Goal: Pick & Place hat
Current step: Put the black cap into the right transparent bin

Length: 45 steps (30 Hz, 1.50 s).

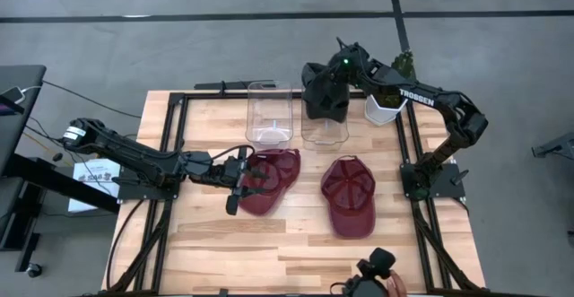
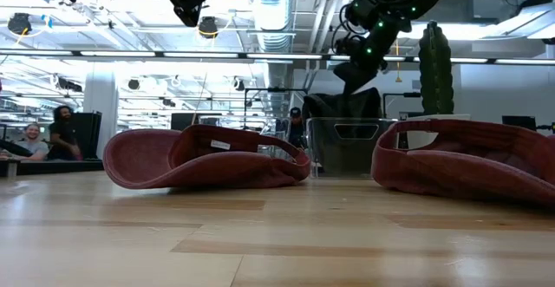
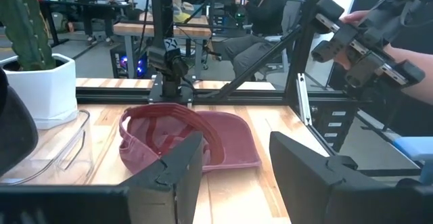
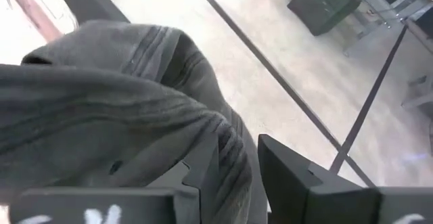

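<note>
The left arm stretches out well above the table, its tool (image 1: 240,182) open; the right arm reaches over the table's far edge, its tool (image 1: 328,89) holding dark fabric.

A dark grey fabric hat (image 1: 325,95) hangs crumpled over the open top of the right-hand clear plastic bin (image 1: 325,128), its ribbed folds filling the right wrist view. Two maroon fabric baseball caps lie on the wooden table: one (image 1: 269,180) near the centre, the other (image 1: 350,196) to its right.
</note>
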Each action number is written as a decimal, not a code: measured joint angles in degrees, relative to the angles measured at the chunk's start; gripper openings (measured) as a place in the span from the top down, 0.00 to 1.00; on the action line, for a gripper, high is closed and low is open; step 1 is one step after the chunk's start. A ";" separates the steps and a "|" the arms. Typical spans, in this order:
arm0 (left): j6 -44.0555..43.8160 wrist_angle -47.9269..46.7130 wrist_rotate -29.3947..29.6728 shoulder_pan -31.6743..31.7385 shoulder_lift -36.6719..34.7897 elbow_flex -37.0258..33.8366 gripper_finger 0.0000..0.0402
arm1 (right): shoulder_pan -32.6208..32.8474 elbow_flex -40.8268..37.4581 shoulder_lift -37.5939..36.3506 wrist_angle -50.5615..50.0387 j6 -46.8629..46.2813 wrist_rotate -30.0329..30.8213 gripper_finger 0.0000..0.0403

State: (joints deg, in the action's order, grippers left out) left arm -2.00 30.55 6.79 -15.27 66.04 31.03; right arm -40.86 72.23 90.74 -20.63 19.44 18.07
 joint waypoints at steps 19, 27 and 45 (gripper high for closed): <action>0.00 -0.02 0.00 -0.02 0.00 0.04 0.58 | 1.90 0.00 -5.03 6.99 -1.49 -0.11 0.82; 0.00 -0.02 0.00 -0.02 0.00 0.04 0.58 | 5.71 0.00 -14.96 5.39 -1.54 -0.13 0.82; 0.00 0.04 0.01 -0.02 0.00 0.04 0.58 | 19.41 -0.15 -17.85 -22.74 -4.15 -34.41 0.82</action>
State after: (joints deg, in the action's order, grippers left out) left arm -2.00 30.59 6.80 -15.29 66.04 31.07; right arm -21.45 72.07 72.89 -43.36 15.29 -16.34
